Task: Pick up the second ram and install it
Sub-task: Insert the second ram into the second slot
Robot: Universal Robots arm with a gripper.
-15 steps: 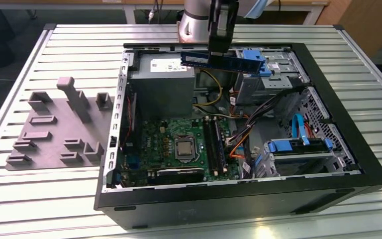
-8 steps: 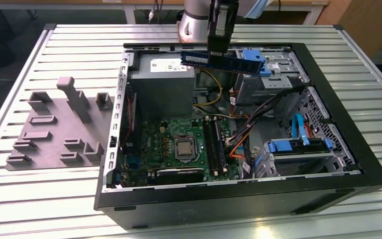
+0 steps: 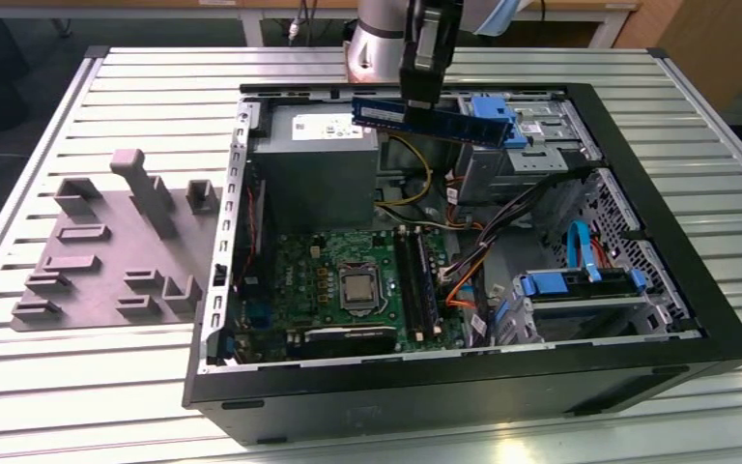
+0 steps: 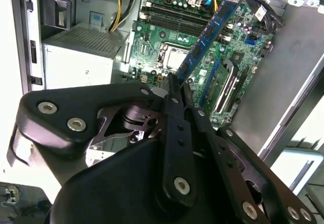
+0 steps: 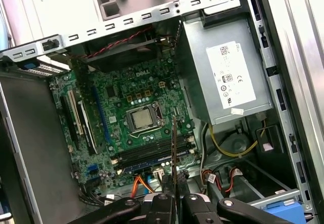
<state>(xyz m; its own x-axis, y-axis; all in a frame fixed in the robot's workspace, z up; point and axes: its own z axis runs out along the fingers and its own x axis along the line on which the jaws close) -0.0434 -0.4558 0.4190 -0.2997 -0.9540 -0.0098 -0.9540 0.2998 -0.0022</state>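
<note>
The second ram point(image 3: 432, 119), a thin blue circuit-board stick with dark chips, hangs level in the air above the back of the open computer case, over the power supply's edge. My gripper point(image 3: 419, 102) is shut on it from above, nearer the end at the exterior view's left. In the second wrist view the stick point(image 4: 210, 29) juts out from my gripper point(image 4: 177, 85) over the green motherboard point(image 4: 167, 47). The first wrist view shows the stick point(image 5: 174, 148) edge-on, clamped by my gripper point(image 5: 174, 184), above the long memory slots point(image 5: 152, 155) beside the processor point(image 5: 143, 119).
The grey power supply point(image 3: 313, 164) fills the case's back corner. Cables point(image 3: 474, 261) run beside the slots point(image 3: 419, 280). A drive bay with blue clips point(image 3: 580, 285) sits at the exterior view's right. A grey fixture plate point(image 3: 113, 246) lies outside the case on the slatted table point(image 3: 74, 406).
</note>
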